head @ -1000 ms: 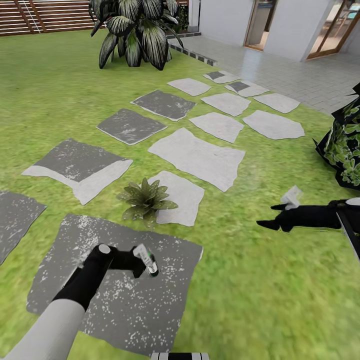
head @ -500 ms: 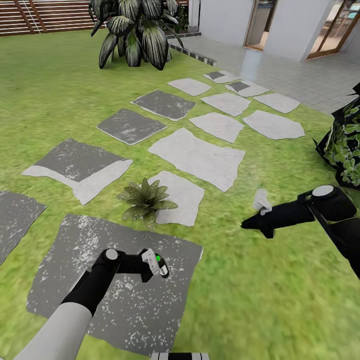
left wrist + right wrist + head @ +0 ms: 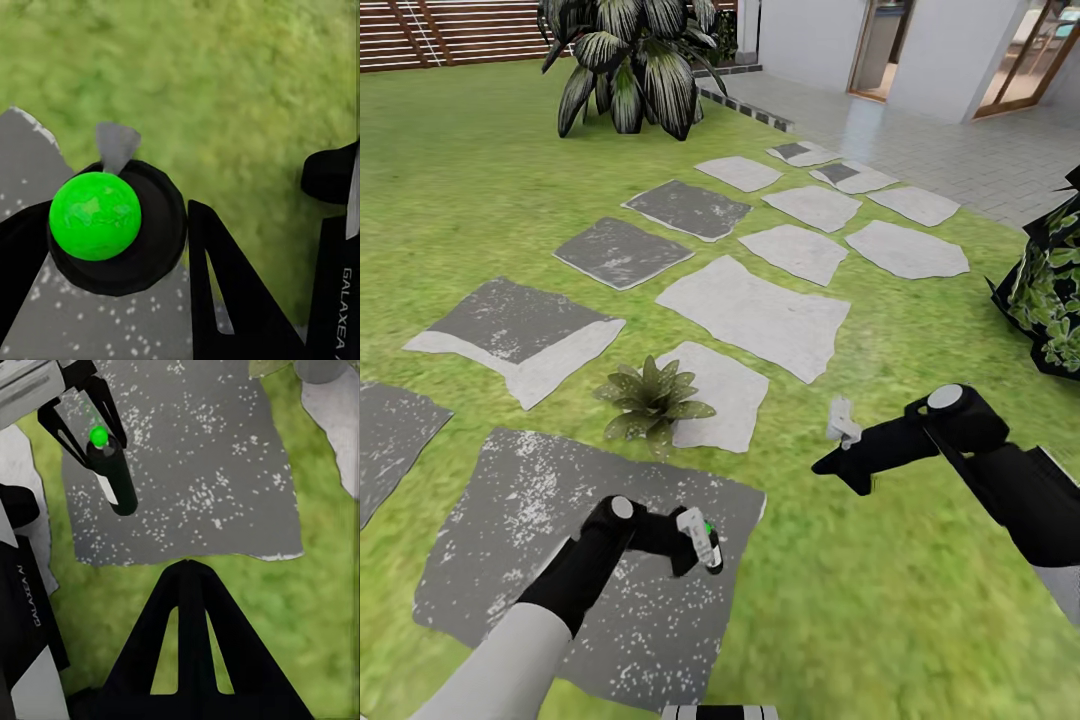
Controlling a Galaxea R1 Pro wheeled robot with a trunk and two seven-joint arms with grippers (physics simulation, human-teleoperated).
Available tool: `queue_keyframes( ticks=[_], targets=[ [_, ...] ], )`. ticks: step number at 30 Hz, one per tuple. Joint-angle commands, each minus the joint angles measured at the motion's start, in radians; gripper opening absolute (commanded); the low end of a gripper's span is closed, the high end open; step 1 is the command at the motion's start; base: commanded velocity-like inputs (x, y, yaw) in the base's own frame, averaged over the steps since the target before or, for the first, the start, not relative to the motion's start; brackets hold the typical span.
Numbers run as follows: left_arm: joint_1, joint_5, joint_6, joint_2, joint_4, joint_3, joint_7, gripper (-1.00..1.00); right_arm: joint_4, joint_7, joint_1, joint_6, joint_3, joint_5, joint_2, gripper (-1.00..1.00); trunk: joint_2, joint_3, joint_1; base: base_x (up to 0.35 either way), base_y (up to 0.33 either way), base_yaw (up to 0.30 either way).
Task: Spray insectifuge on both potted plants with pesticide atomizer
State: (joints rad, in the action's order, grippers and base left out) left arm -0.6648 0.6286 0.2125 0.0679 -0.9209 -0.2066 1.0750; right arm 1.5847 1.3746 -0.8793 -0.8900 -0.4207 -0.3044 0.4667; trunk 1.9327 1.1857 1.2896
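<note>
The left gripper (image 3: 695,545) is clamped on the slim dark green-black pesticide atomizer (image 3: 703,538) with a white label. It holds the bottle above the near right part of a large dark grey speckled stepping stone (image 3: 510,500). In the left wrist view the atomizer (image 3: 112,225) appears end-on, with a bright green round spot on its dark end, seated between the black fingers (image 3: 225,285). In the right wrist view the atomizer (image 3: 112,472) hangs over the same grey stone (image 3: 210,472).

The right gripper (image 3: 840,462) hovers over the green lawn (image 3: 880,600), to the right of the atomizer and well apart from it. Its two black fingers lie pressed together with nothing between them.

A small potted plant (image 3: 650,395) with pointed green leaves stands just beyond the speckled stone, beside a pale grey stepping stone (image 3: 725,395). A big palm (image 3: 625,60) stands far away.
</note>
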Motion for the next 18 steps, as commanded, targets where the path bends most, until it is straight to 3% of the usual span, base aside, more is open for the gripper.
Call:
queue_keyframes(
  ticks=[1, 8, 18],
  targets=[
    [-0.001, 0.003, 0.012, 0.004, -0.002, -0.001, 0.005, -1.0, 0.001, 0.009, -0.001, -0.007, -0.002, -0.014, -0.002, -1.0, 0.0, 0.001, 0.0, 0.0, 0.0, 0.0],
    [-0.01, 0.003, 0.046, 0.037, -0.008, -0.062, 0.007, -1.0, 0.001, 0.008, -0.001, -0.006, -0.005, -0.03, -0.013, -1.0, 0.0, 0.001, 0.0, 0.0, 0.0, 0.0],
    [-0.016, 0.002, 0.061, 0.075, -0.052, -0.071, 0.008, -1.0, 0.0, 0.006, -0.001, -0.006, -0.006, -0.031, -0.016, -1.0, 0.0, 0.001, 0.0, 0.0, 0.0, 0.0]
  ],
)
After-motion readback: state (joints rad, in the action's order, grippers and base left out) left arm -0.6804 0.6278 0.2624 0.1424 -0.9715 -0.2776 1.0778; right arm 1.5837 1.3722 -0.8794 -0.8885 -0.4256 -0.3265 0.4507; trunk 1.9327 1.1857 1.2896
